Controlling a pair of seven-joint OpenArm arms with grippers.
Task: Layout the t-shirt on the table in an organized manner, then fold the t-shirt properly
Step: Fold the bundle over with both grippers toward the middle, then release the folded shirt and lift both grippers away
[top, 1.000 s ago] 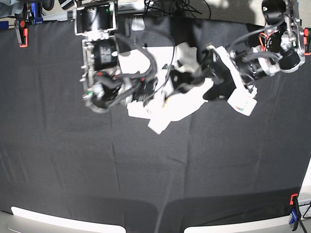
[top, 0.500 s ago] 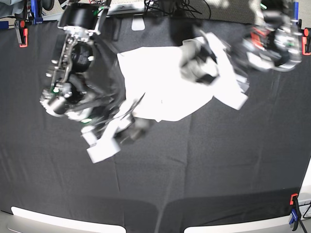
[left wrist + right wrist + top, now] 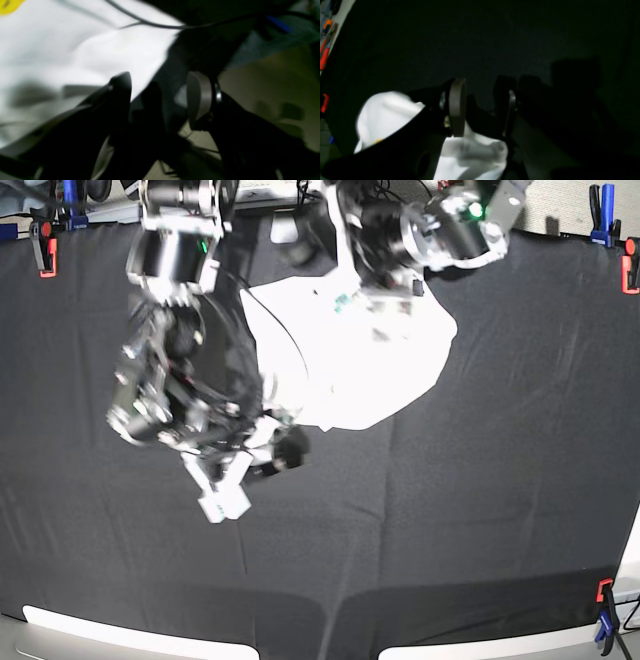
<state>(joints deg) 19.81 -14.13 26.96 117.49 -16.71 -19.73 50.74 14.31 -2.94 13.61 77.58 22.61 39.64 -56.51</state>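
The white t-shirt lies spread, a yellow print showing, on the far middle of the black table. My right gripper hovers at the shirt's near-left edge. In the right wrist view its fingers stand apart, so the right gripper is open, with dark table in the gap and the bunched t-shirt lower down. My left gripper is open and holds nothing. The t-shirt lies to its left. In the base view the blurred left arm reaches over the shirt's far edge.
Red clamps and a blue clamp mark the far corners. Another clamp sits at the near right. A thin cable crosses above the shirt in the left wrist view. Floor shows beyond the table's far edge.
The shirt stayed spread, changing mainly at its right side. My right arm swung left and toward the near side. My left arm swung from the right side to the far edge.
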